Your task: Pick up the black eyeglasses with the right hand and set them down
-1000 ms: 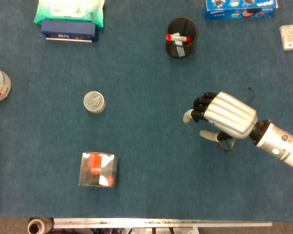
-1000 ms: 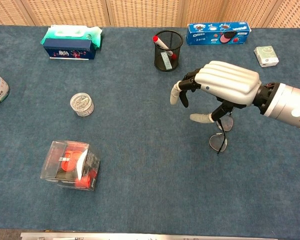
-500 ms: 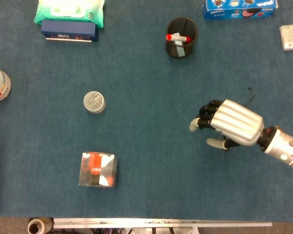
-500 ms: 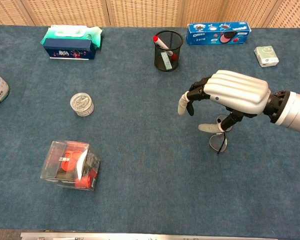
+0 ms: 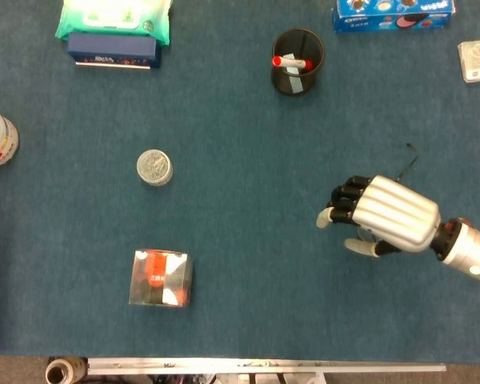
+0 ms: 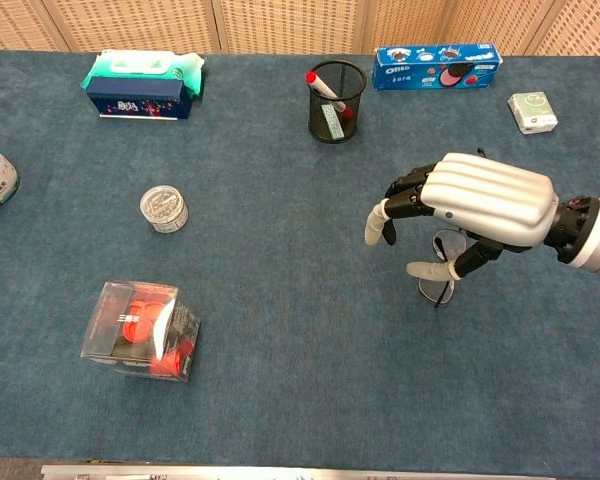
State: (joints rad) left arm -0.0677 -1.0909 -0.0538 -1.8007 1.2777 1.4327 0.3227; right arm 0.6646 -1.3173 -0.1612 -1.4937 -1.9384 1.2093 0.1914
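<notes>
Silver ribbed plating covers the back of the right hand [image 6: 477, 207], which hovers palm-down over the blue carpet-like cloth of the table [image 5: 224, 240]. Its dark fingers curl downward with pale tips, the thumb juts out separately below, and nothing sits between them: the hand looks loosely spread and empty.

The black eyeglasses [image 6: 442, 276] lie on the table directly beneath the hand, on the thumb side. In the chest view a thin-rimmed lens shows just under the thumb tip, with another lens partly hidden behind the palm; whether the thumb touches the frame cannot be told. In the head view the hand covers nearly all of the frame, and only a slim dark temple arm pokes out past the knuckles toward the far edge of the table. From that, the long axis appears to run roughly from near edge to far edge, across the line of the fingers. The left hand is not in view, so the right is the only one near. The grasp seems still to come, and the wire-thin, flat frame will likely want a careful pinch low against the cloth.

Elsewhere stand a black mesh pen cup [image 5: 298, 62], a small round tin [image 5: 154, 167] and a clear box [image 5: 161, 278] with red contents.
</notes>
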